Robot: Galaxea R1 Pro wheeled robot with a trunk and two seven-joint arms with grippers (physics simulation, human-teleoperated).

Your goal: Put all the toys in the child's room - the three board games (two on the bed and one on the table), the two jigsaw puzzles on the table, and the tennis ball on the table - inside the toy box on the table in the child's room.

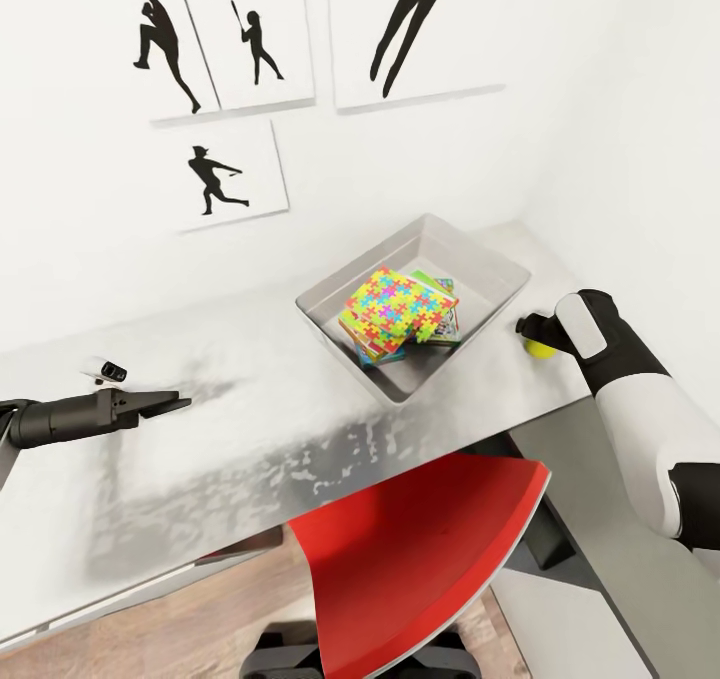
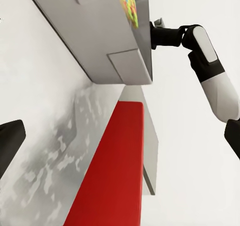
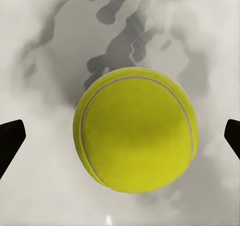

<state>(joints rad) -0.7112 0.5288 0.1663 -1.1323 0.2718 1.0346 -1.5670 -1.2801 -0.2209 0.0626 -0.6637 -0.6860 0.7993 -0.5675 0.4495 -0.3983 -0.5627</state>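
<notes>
Right gripper (image 3: pixel 120 136) poised over the tennis ball (image 1: pixel 541 349) beside the toy box (image 1: pixel 495 259) on the table (image 1: pixel 200 439).

The toy box sits skewed on the white tabletop, its long axis running from near-left to far-right, and holds a tilted jigsaw puzzle (image 1: pixel 400 311) with the edge of a board game (image 1: pixel 443 325) showing under it. The ball lies on the tabletop just right of the box; the right wrist view shows it centred between the two dark fingertips (image 3: pixel 10 141), which stand wide apart and clear of it. In the head view the right arm bends in from the near right, wrist angled down at the ball. The left gripper (image 1: pixel 165 401) hangs level over the left of the table, pointing right, its fingers wide apart. The left wrist view shows the box's grey outer wall and a red chair (image 2: pixel 110 171).
</notes>
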